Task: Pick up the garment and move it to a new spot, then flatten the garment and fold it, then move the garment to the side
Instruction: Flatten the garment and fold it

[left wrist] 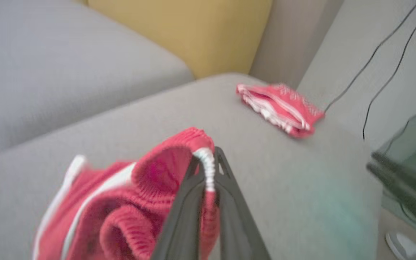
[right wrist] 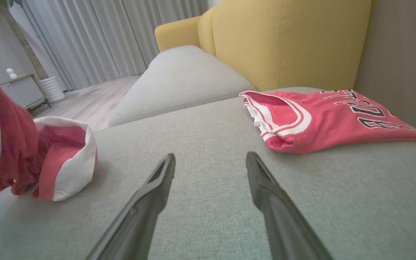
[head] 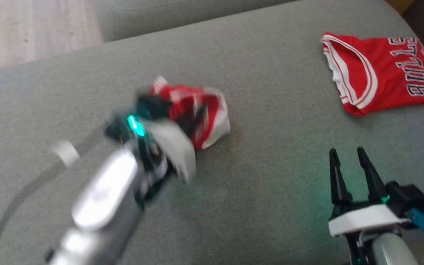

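While the crumpled garment [head: 201,110] lies left of centre on the grey cushion [head: 271,191], the left gripper [left wrist: 208,159] pinches it, jaws closed on a ribbed red fold with a white edge. The left wrist view shows that edge clamped right at the tips, and the rest of the cloth bunches below and to the left. A hold this close to a hem probably serves the lift: the weight hangs from one edge, so the bundle can unfurl as it rises. The head view is blurred around this arm, so it cannot be told whether the cloth has left the cushion; in the right wrist view its white lower part appears to rest on the surface. The right gripper [head: 346,151] is at the near right, jaws wide apart and holding nothing, tips pointing far across bare cushion. This position likely keeps it out of the carry path while leaving it ready to take a second edge for flattening. A folded red jersey [head: 381,73] occupies the far right corner, near the yellow backrest [right wrist: 284,36] and well apart from the garment. The new spot should therefore lie on the open centre of the cushion. The current step is judged to be the pick-up, at the start of the task.
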You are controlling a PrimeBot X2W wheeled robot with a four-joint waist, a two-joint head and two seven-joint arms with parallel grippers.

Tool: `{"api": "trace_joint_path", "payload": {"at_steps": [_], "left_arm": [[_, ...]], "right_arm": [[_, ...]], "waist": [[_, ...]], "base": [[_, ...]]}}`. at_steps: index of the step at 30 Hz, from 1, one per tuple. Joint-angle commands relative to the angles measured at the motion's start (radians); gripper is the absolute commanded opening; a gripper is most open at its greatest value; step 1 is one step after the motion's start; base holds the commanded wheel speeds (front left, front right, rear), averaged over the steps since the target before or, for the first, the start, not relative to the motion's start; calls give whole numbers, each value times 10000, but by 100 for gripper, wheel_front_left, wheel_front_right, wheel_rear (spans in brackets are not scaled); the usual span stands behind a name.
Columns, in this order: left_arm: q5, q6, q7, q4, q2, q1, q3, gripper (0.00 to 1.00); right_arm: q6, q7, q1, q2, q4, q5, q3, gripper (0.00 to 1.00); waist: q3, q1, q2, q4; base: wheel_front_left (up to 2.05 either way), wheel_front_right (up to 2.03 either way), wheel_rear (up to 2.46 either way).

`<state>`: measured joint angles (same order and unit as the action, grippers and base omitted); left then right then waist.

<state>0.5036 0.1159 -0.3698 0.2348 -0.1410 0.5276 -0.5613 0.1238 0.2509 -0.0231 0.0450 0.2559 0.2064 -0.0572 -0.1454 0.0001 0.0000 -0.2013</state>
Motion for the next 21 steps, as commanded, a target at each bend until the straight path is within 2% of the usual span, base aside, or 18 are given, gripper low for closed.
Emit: {"api": "trace_joint_path", "payload": {"at_steps": [1,6,10,16,21], "left_arm": [[149,10,13,-402,-12,1041,682,0],[259,-142,627,95,202,2533,1347,0],[556,-469,1457,816,570,3252,1818,0],[960,-509,2009,1543,835,4053,1624,0],[1573,-790,2744,1923,898,4912,1541,0]], "right_arm": [[69,109,-414,53,-287,84,-333,100],[69,109,-588,53,-196,314,-594,100],[69,109,-607,53,-101,365,-657,100],[69,109,-609,53,-39,271,-663,100],[69,109,-601,53,-10,207,-720,100]], "waist": [[-191,-1,0,-256],[-388,-1,0,-698],[-372,-1,0,-958],[-245,-1,0,-1161],[-62,-1,0,-1307]], "base": [[0,0,0],[0,0,0],[0,0,0],[0,0,0],[0,0,0]]}}
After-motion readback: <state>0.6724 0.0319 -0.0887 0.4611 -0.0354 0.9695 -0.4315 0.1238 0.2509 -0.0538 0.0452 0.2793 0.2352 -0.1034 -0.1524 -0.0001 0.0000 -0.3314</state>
